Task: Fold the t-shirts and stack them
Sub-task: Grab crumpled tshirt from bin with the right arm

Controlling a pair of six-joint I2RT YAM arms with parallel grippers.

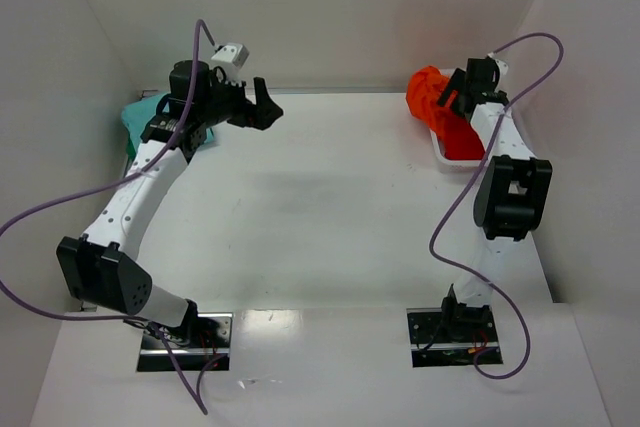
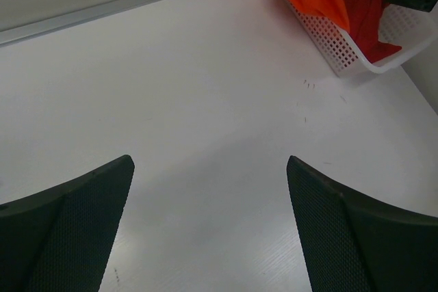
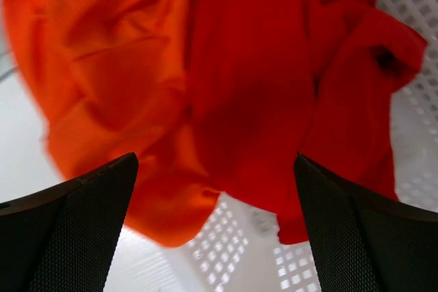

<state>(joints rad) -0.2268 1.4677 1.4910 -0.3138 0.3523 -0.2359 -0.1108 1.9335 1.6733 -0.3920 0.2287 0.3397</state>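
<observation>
Grip: right gripper (image 3: 214, 158) spread wide, empty, right over the basket (image 3: 417, 121).
Below us: red shirt (image 3: 253, 87) centred between our fingers, orange shirt (image 3: 102, 52) beside it, left; both crumpled.
Other arm: left gripper (image 2: 209, 162) released over the table (image 2: 205, 87), well apart.
Top view only: teal shirt (image 1: 140, 119) behind our left arm.

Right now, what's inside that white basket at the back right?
Two crumpled shirts fill the white basket: an orange t-shirt beside a red t-shirt. Bits of mesh show around them. Anything lying under the cloth is covered, so I cannot tell.
</observation>
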